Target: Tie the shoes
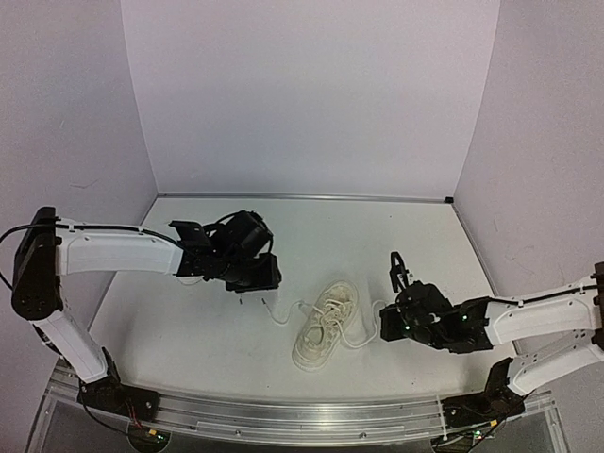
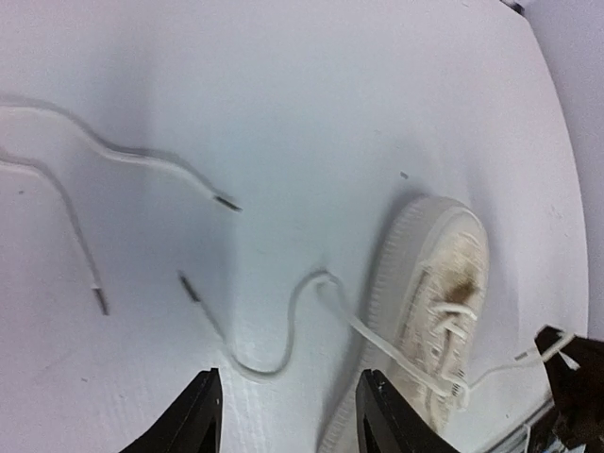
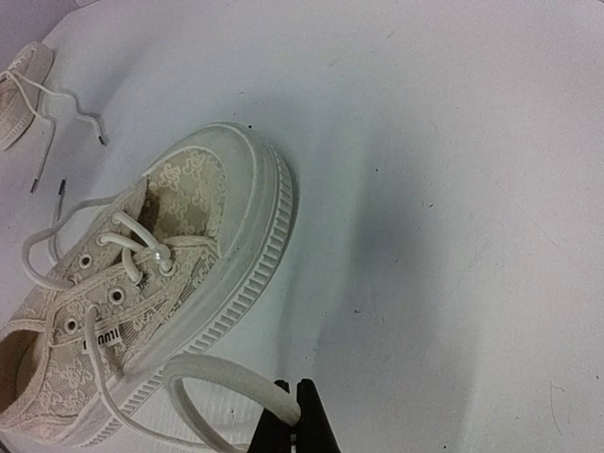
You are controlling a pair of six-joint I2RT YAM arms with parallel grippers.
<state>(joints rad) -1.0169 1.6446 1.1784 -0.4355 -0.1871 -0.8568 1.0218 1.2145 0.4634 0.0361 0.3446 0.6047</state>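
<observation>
One cream canvas shoe (image 1: 326, 326) lies at the table's middle front; it also shows in the left wrist view (image 2: 439, 283) and the right wrist view (image 3: 142, 283). My right gripper (image 1: 389, 324) is to the right of its toe. The gripper (image 3: 294, 415) is shut on a loop of that shoe's white lace (image 3: 222, 373). My left gripper (image 1: 250, 286) is open and empty, low over the table left of the shoe. Its fingers (image 2: 193, 420) straddle a slack curl of the shoe's other lace (image 2: 288, 326) without touching it. The second shoe (image 3: 21, 90) shows only in the right wrist view.
Two loose lace ends (image 2: 142, 159) from the second shoe trail on the white table left of my left gripper. Pale walls close in the table (image 1: 311, 226) at the back and both sides. A metal rail (image 1: 302, 415) runs along the near edge.
</observation>
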